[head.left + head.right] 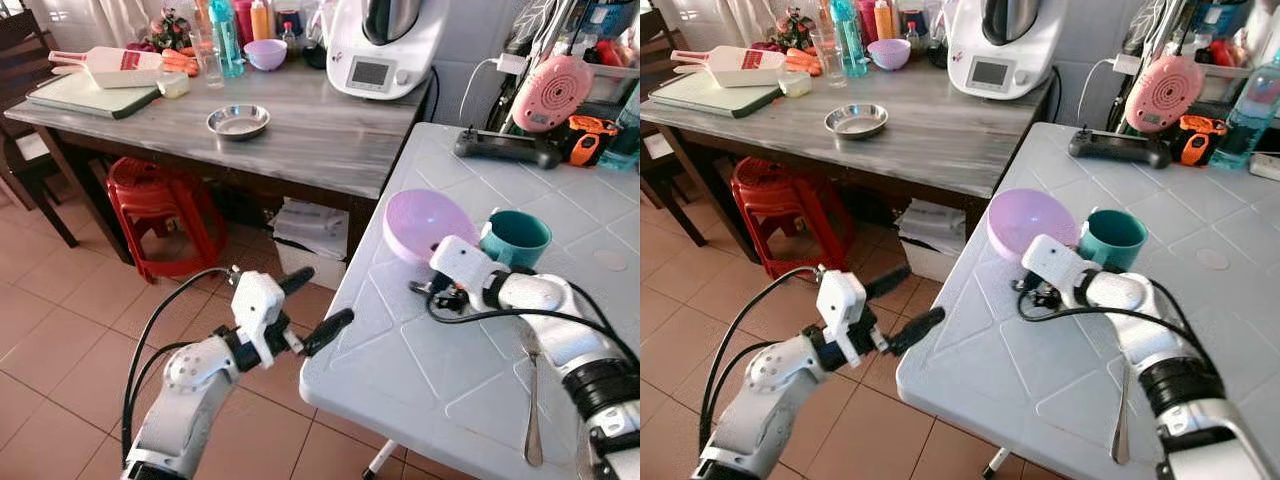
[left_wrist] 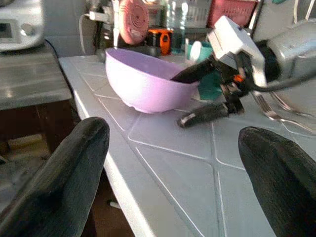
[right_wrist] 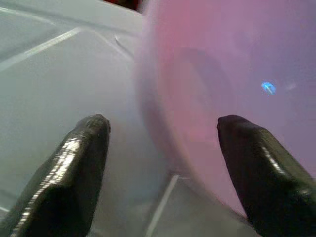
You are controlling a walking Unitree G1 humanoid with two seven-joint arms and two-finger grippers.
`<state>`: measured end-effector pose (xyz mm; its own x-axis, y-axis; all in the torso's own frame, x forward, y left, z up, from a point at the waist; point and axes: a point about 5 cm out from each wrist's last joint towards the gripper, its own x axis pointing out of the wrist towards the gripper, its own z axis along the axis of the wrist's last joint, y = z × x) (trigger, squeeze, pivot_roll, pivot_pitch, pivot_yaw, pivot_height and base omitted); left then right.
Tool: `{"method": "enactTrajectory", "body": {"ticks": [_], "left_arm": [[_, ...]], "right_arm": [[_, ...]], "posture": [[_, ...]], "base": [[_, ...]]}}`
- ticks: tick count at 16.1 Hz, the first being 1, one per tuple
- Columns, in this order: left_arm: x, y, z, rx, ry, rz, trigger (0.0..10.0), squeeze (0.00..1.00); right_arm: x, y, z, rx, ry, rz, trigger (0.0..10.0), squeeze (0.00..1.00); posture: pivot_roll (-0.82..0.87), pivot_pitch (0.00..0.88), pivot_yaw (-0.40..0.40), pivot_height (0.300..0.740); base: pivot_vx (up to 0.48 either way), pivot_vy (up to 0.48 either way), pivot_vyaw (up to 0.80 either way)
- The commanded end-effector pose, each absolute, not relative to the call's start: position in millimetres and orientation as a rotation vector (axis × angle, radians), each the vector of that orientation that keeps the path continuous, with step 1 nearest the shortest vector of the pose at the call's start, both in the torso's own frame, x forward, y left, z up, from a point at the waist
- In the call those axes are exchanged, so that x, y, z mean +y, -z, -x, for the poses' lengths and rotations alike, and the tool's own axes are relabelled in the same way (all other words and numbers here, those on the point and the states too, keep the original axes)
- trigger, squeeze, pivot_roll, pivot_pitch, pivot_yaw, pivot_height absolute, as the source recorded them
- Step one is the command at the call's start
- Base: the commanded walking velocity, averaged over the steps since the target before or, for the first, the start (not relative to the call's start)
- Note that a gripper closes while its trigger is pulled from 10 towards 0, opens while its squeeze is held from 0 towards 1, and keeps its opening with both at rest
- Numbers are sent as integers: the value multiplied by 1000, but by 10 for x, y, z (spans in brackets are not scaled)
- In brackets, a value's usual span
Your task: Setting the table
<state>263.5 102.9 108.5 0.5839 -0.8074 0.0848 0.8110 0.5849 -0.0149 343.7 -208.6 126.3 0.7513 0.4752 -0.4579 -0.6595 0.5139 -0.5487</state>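
Left eye view first, nearest to us: our left gripper (image 1: 318, 308) hangs over the tiled floor, just off the near left corner of the white table (image 1: 420, 400), its fingers spread and holding nothing. On the table near our right arm lies a fork (image 1: 532, 400), handle toward us. Farther in, our right gripper (image 2: 207, 94) reaches the lilac bowl (image 1: 430, 225), which sits tilted near the left edge of the table, just beside a teal cup (image 1: 515, 238). In the left wrist view one finger lies over the bowl's rim and the other rests low on the table, so the jaws straddle the rim but we judge them not yet clenched. We take the step in hand to be grasping the bowl. Next we would need to close on the rim, lift without knocking the cup, and set the bowl beside the fork. Beyond, a steel dish (image 1: 238, 121) stands on the wooden counter (image 1: 330, 140).
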Motion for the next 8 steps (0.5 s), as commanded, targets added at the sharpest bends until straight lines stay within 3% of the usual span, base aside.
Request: {"method": "enactTrajectory", "body": {"ticks": [1, 6, 8], "left_arm": [[1060, -1104, -2629, -78, 948, 53, 10000, 0], [1047, -1078, -2603, -66, 942, 58, 10000, 0], [1050, -1074, -2602, -63, 940, 60, 10000, 0]], "right_arm": [[-2084, -1302, -3460, 250, -702, 809, 0, 0], [-2145, -1265, -3452, 229, -716, 883, 392, 0], [-2147, -1266, -3461, 220, -716, 891, 0, 0]], "posture": [[-59, 52, 34, 740], [-61, 54, 33, 740], [-59, 54, 34, 740]], "base": [[0, 0, 0], [0, 0, 0], [0, 0, 0]]}}
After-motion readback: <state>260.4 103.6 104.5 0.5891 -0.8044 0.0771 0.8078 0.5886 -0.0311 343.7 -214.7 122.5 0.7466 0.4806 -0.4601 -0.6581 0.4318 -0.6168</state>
